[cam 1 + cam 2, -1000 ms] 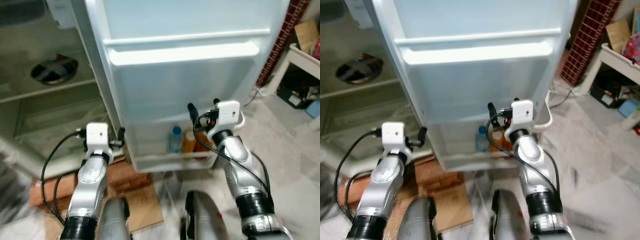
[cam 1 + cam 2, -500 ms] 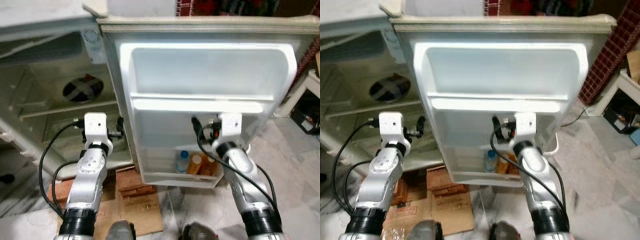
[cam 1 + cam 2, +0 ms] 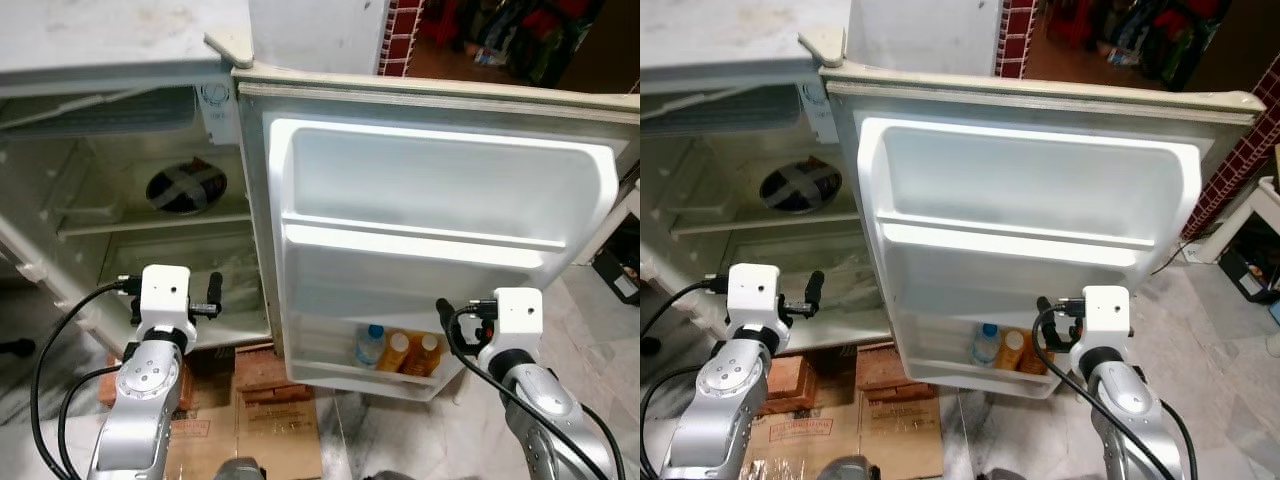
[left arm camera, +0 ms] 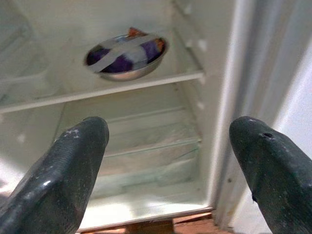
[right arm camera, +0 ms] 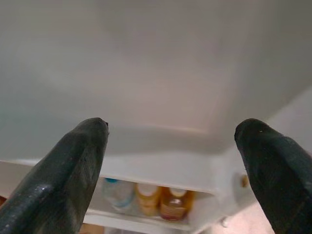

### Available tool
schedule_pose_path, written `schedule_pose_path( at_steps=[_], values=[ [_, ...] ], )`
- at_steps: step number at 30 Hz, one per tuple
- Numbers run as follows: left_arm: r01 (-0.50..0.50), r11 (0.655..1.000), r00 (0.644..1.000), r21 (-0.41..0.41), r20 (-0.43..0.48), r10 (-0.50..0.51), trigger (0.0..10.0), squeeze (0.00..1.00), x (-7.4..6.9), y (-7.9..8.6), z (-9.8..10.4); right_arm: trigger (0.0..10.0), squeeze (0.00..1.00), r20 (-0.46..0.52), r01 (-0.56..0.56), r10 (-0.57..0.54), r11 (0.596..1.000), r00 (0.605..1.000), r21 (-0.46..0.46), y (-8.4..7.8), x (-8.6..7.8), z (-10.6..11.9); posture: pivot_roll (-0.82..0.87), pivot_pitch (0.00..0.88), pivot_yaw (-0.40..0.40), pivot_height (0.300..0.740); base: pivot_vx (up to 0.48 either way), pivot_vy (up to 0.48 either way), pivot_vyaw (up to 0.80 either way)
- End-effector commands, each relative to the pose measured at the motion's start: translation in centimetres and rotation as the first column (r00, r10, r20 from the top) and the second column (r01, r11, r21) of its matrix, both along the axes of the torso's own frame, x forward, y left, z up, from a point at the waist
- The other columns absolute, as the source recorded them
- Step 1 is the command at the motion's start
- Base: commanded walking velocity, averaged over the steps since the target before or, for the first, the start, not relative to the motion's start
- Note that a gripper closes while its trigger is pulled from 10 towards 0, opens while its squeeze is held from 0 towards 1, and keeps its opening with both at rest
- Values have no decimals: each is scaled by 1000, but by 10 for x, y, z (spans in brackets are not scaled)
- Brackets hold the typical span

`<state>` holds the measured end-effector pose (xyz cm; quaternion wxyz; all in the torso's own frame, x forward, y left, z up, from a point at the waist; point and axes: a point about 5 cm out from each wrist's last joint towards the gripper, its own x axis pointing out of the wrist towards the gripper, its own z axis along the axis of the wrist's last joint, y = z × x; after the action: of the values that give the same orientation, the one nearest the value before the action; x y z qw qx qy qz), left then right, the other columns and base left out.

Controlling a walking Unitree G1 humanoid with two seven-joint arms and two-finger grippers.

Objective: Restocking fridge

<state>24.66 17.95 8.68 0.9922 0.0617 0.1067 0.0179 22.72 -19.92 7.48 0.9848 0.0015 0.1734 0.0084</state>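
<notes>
You have three bottles (image 3: pixel 398 351) standing on the bottom door shelf (image 3: pixel 350 376), and a taped steel bowl (image 4: pixel 126 55) on the fridge shelf (image 4: pixel 97 90).

My head view cuts off the white fridge cabinet (image 3: pixel 60 215) at its left edge, so I cannot see how far its shelves run. The steel bowl with crossed strips of tape (image 4: pixel 126 54) keeps its dark contents partly covered; I cannot tell what they are. In the open door's lowest white shelf (image 3: pixel 350 372), the rail hides the lower halves of the clear blue-capped bottle (image 3: pixel 370 343) and two orange bottles (image 3: pixel 412 351), and their labels are too small to read. The brown cardboard sheets on the floor (image 3: pixel 240 435) run under my arms and off the bottom edge.
</notes>
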Motion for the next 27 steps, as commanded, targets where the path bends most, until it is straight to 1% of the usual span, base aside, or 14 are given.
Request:
schedule_pose_path(
  at_steps=[1, 2, 4, 5, 7, 9, 12, 14, 16, 19, 21, 23, 26, 27],
  values=[
    [10, 1000, 1000, 7, 1, -10, 10000, 0, -2, -4, 4, 10000, 0, 43, -37, 38, 999, 998, -29, 6, 4, 10, -9, 19, -15, 740, 0, -322, 0],
    [13, 1000, 1000, 9, -3, -13, 10000, 0, -2, -6, 4, 10000, 0, 46, -38, 39, 999, 998, -35, 6, 6, 10, -9, 23, -15, 740, 0, -337, 0],
    [15, 1000, 1000, 6, -11, -15, 10000, 0, -6, -9, 5, 10000, 0, 32, -26, 27, 1000, 999, -17, 5, 8, 11, -8, 40, -16, 740, 0, -326, 0],
    [19, 1000, 1000, 3, -12, -19, 10000, 0, -6, -10, 5, 10000, 0, 14, -3, 4, 1000, 1000, -14, 1, 11, 9, -8, 40, -16, 740, 0, -315, 0],
    [20, 1000, 1000, 3, -11, -19, 10000, 0, -7, -10, 5, 10000, 0, 9, -11, 11, 1000, 1000, -12, 1, 12, 9, -6, 46, -18, 740, 0, -315, 0],
    [15, 1000, 1000, -1, -16, -15, 10000, 0, -10, -11, 5, 10000, 0, 7, -45, 45, 999, 999, -21, 4, 16, 10, 1, 55, -20, 740, 0, -319, 0],
    [12, 1000, 1000, 0, -19, -12, 10000, 0, -11, -12, 5, 10000, 0, 70, -39, 43, 998, 997, -54, 3, 23, 19, 9, 61, -25, 740, -80, -315, 0],
    [12, 1000, 1000, 0, -20, -12, 10000, 0, -11, -12, 5, 10000, 0, 82, -28, 32, 998, 996, -56, 2, 25, 21, 11, 63, -28, 740, 0, -315, 0],
    [10, 1000, 1000, -1, -26, -10, 10000, 0, -13, -13, 5, 10000, 0, 130, -17, 28, 996, 991, -92, 3, 33, 26, 16, 69, -30, 740, 0, -296, 0],
    [10, 1000, 999, -2, -33, -10, 10000, 0, -14, -14, 5, 10000, 0, 174, -19, 32, 997, 984, -76, 6, 40, 32, 17, 75, -30, 740, 0, -296, 0],
    [10, 1000, 999, -2, -33, -10, 10000, 0, -14, -14, 5, 10000, 0, 175, -18, 31, 997, 984, -74, 7, 40, 32, 17, 75, -30, 740, 0, -296, 0],
    [11, 1000, 999, -3, -37, -11, 10000, 0, -15, -14, 5, 10000, 0, 154, -41, 47, 998, 987, -47, 8, 40, 30, 18, 76, -30, 740, 0, -292, 0],
    [13, 1000, 999, -4, -38, -14, 10000, 0, -15, -14, 5, 10000, 0, 120, -80, 74, 995, 990, 51, 10, 38, 27, 17, 79, -34, 740, -160, -286, 0],
    [13, 1000, 999, -4, -38, -13, 10000, 0, -14, -14, 6, 10000, 0, 108, -115, 107, 991, 988, 71, 12, 36, 24, 16, 80, -35, 740, 0, -285, 0]
  ],
)
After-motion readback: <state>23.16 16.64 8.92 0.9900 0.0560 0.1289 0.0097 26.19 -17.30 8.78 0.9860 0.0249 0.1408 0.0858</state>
